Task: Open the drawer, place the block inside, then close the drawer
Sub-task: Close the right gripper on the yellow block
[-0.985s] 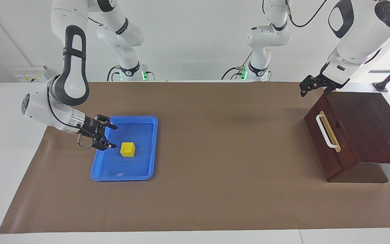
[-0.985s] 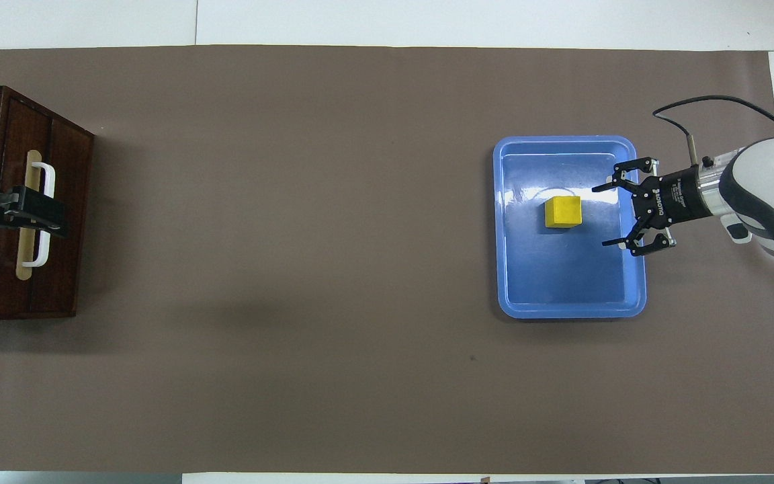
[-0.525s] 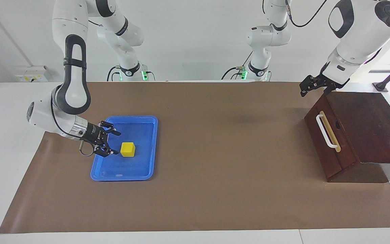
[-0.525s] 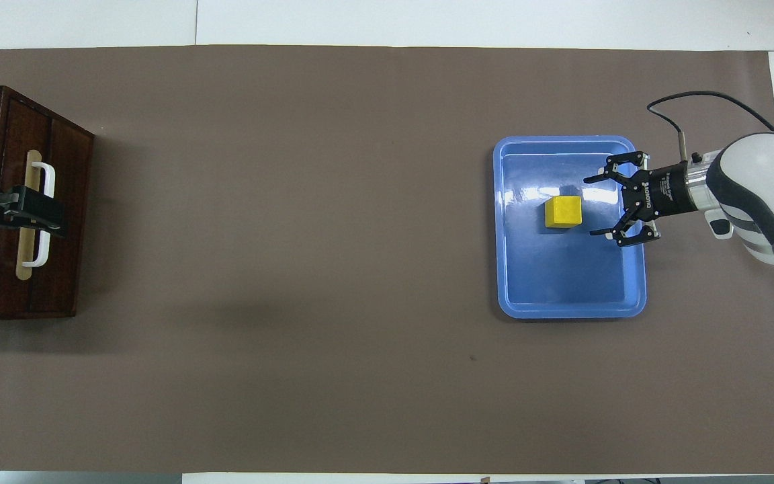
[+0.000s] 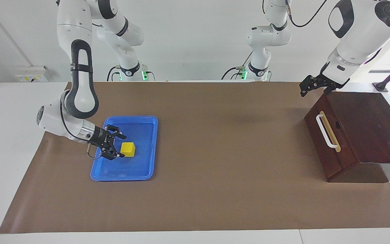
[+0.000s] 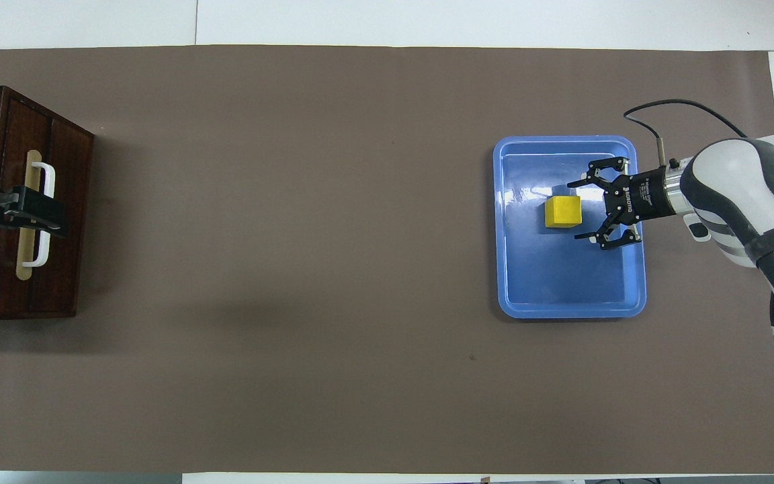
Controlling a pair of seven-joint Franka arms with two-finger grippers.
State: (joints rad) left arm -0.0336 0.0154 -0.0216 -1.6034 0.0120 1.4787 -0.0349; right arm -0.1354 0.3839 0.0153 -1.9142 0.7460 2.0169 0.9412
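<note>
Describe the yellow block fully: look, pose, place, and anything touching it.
The yellow block is a small bright cube, plain-faced, of a material I cannot tell. It sits flat and upright in the blue tray, about midway along it. The right gripper, low over the tray with fingers spread open, points at it from the right arm's end; its fingertips reach the block's near corners, but no grip shows.

Block [image 5: 127,149] sat in tray [image 5: 147,149], toward right arm's end of table [image 5: 215,203]. Drawer [image 5: 328,142] stood well apart from tray, at left arm's end.
</note>
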